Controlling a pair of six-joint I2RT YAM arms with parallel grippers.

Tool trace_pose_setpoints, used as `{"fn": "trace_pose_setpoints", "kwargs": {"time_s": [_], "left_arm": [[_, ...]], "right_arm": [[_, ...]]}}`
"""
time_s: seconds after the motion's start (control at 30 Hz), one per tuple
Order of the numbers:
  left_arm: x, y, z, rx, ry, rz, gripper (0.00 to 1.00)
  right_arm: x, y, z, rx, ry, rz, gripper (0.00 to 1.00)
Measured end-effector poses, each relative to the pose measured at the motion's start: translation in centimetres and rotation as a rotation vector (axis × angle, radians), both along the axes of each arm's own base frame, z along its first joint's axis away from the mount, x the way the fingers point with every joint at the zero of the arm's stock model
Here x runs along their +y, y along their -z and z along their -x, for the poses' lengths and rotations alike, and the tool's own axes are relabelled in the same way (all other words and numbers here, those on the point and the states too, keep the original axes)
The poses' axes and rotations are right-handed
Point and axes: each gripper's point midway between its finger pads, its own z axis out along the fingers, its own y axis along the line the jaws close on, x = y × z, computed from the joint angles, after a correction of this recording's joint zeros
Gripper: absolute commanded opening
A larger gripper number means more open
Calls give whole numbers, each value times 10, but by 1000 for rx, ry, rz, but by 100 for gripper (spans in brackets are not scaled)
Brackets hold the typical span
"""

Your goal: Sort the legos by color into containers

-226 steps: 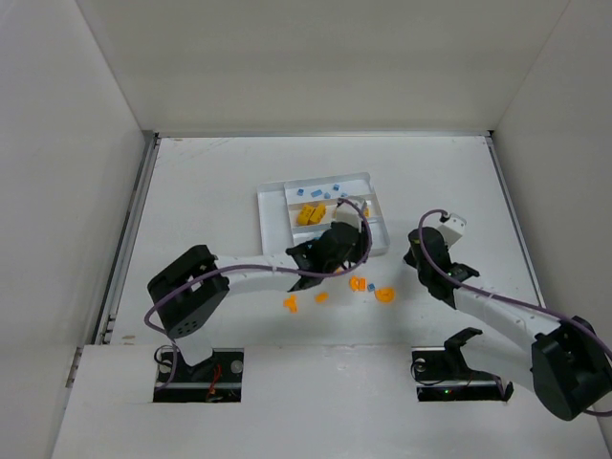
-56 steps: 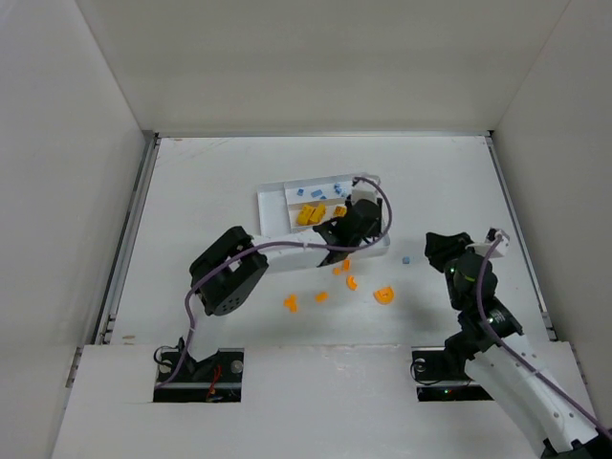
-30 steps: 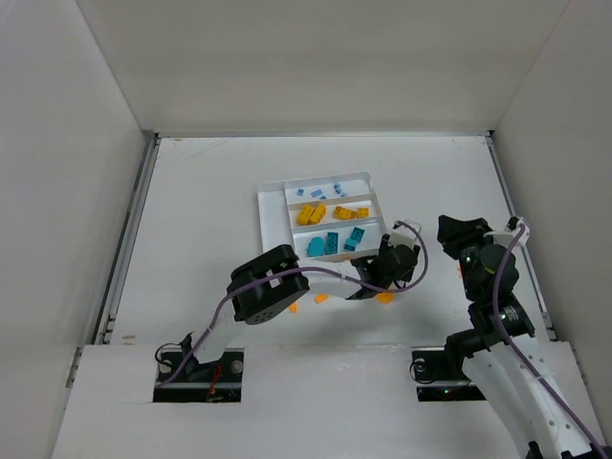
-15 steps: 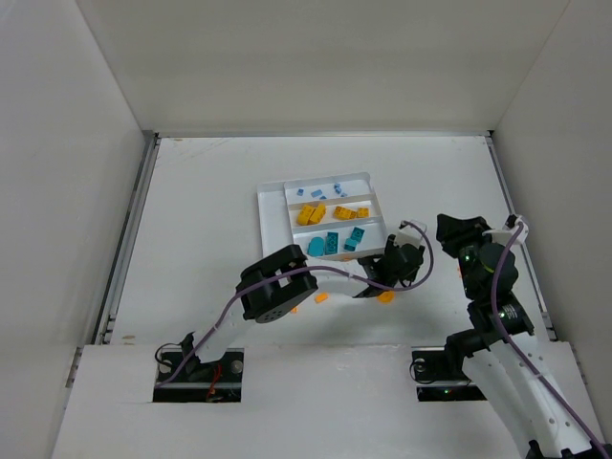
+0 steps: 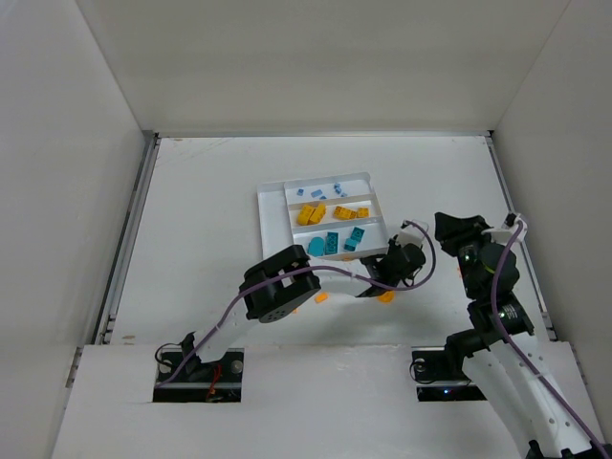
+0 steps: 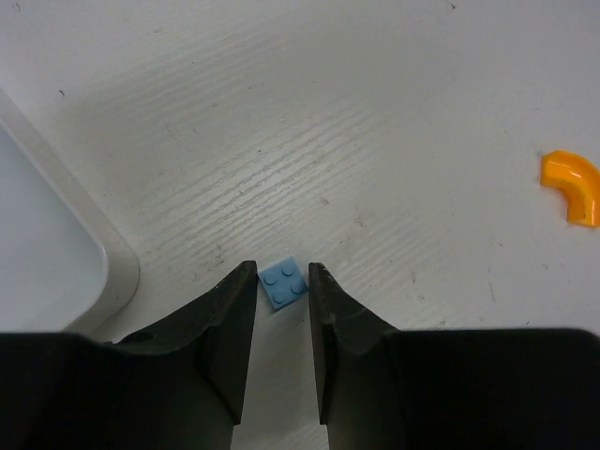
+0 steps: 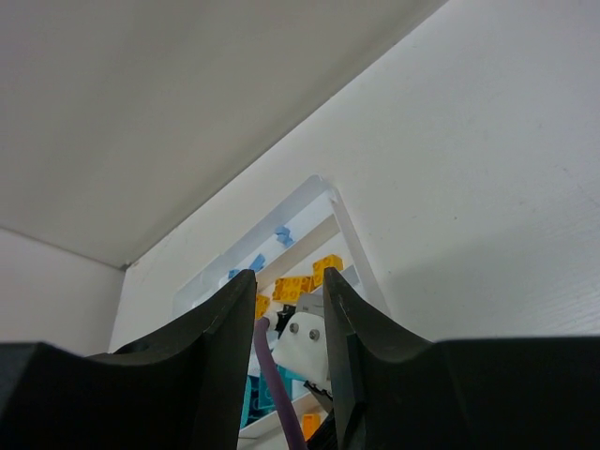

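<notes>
A light blue lego (image 6: 283, 282) lies flat on the table, right of the white tray's corner (image 6: 56, 253). My left gripper (image 6: 281, 269) is down over it, open. Its fingertips stand narrowly either side: the left tip touches a corner and a sliver of gap shows at the right tip. From above, the left gripper (image 5: 404, 260) hides this lego. The containers (image 5: 271, 215) hold light blue (image 5: 325, 191), yellow (image 5: 316, 212) and teal legos (image 5: 335, 241) in separate sections. My right gripper (image 5: 445, 227) hangs open and empty to the right, facing the tray (image 7: 352, 234).
Loose orange legos lie on the table in front of the tray: a curved piece (image 6: 570, 186) close to the left gripper, which the top view also shows (image 5: 385, 296), and another piece further left (image 5: 321, 297). The left arm's cable loops between the tray and the right arm.
The left gripper left the tray and came down right of it over the light blue lego. Its jaws have narrowed around the lego in the last half second. The right arm has moved up and its gripper has opened a little.
</notes>
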Motion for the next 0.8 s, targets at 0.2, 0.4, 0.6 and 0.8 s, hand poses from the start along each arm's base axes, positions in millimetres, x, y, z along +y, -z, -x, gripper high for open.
{"fn": "trace_pose_setpoints", "kwargs": {"time_s": [0.2, 0.4, 0.6, 0.8], "left_arm": [[-1, 0, 1, -22, 8, -19, 13], [3, 0, 11, -40, 28, -28, 12], [26, -11, 34, -38, 56, -41, 12], [51, -59, 47, -66, 57, 34, 12]], "right_arm": [[4, -7, -1, -33, -18, -9, 41], [4, -3, -2, -30, -22, -9, 41], [3, -2, 1, -40, -20, -9, 41], [1, -1, 2, -44, -14, -8, 41]]}}
